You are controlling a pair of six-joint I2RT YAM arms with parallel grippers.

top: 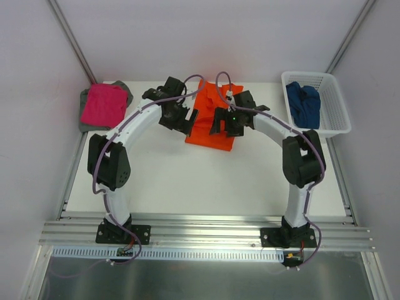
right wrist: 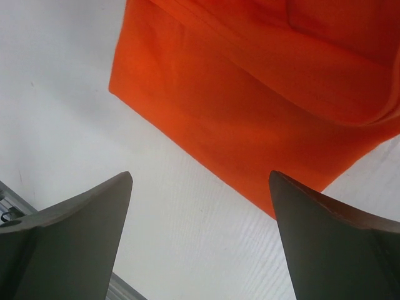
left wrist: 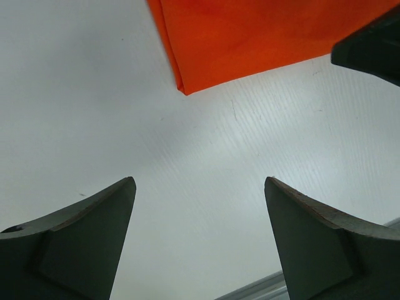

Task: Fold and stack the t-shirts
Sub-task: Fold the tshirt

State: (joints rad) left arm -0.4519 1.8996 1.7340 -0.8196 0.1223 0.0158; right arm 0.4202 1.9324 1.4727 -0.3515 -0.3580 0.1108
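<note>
The orange t-shirt [top: 211, 117] lies partly folded at the table's far middle; it also shows in the left wrist view [left wrist: 262, 37] and the right wrist view [right wrist: 262, 94]. My left gripper [top: 187, 122] is open and empty over its left edge. My right gripper [top: 222, 127] is open and empty over its near right part. The folded magenta pink t-shirt [top: 104, 104] lies on the grey t-shirt [top: 85, 115] at the far left. The dark blue t-shirt [top: 304, 104] is bunched in the basket.
The white lattice basket [top: 334, 119] stands at the far right of the white table [top: 200, 181]. Metal rails run along the table's near edge [top: 206, 228]. Grey walls close in behind and at both sides.
</note>
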